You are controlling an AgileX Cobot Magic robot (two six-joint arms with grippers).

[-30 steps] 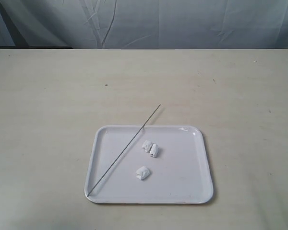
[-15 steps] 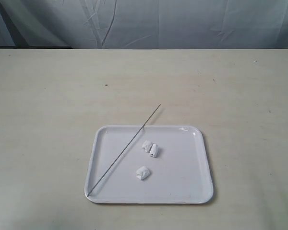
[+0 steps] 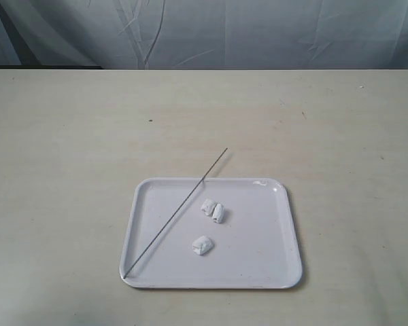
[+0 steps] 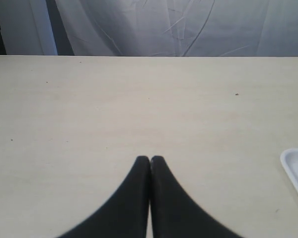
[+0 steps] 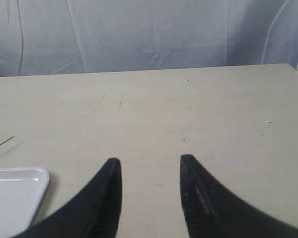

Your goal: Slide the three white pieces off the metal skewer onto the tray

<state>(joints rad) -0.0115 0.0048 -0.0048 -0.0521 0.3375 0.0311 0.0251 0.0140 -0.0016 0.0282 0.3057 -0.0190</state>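
Surface: pale wooden table (image 3: 68, 170) with a grey-white cloth drape (image 3: 258, 34) hung behind its far edge.
Pieces: all three are off the rod and lie on the tray floor. A touching pair of white pieces (image 3: 213, 211) sits just to the 12 o'clock side of the tray's centre. The third white piece (image 3: 202, 245) lies apart from them, toward 6 o'clock.
Skewer: the metal skewer (image 3: 177, 212) is bare. One end is lodged in the tray's 7 o'clock corner. The rod runs diagonally over the 12 o'clock rim, and its tip is out over the table at about 1 o'clock. It passes near the pair but clear of it.
Tray: the tray (image 3: 279, 231) sits at 6 o'clock in the exterior view, flat on the table. A corner of it shows in each wrist view.
Left gripper: the left gripper (image 4: 150, 159) has its fingers pressed together with nothing between them. It is over bare table, away from the tray.
Right gripper: the right gripper (image 5: 150, 166) has its fingers spread and empty, also over bare table beside the tray.
Arms: neither arm appears in the exterior view.
Change over last second: none seen. The pieces, skewer and tray match both earlier exterior pictures.
Reading: the scene is static, the rod is stripped and both arms are clear. My judgement is that the task is done and nothing is left to slide.
Risk: low. The rod only leans on the rim, so a bump could roll it.
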